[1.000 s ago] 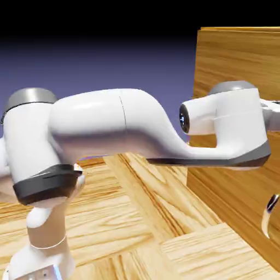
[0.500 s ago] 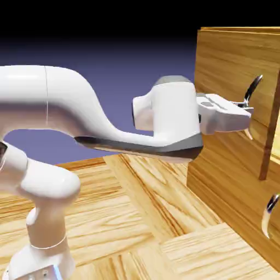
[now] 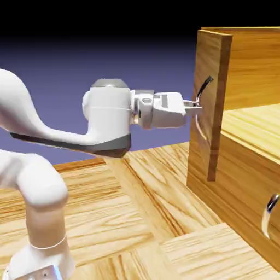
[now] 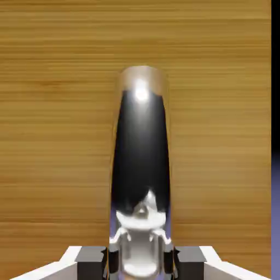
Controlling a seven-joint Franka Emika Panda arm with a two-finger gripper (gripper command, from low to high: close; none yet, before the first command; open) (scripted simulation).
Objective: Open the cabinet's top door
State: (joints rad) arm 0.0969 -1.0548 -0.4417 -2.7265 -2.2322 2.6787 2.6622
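1. We see the end effector (image 3: 192, 105) clamped on the curved, mirror-bright handle (image 4: 141, 164)
2. The flat, grained top door (image 3: 210, 104) stands swung out from the glossy cabinet (image 3: 251, 164)

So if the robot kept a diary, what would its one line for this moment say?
task: open top door | gripper: shut on handle | door: swung partly open | lower panel: shut | cabinet: interior exposed

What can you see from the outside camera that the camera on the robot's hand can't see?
Only the exterior view shows the white arm, the top door swung out from the cabinet, the lower handle and the floor. Only the hand view shows the gripper's reflection in the shiny metal. Both show the top handle between the gripper fingers.
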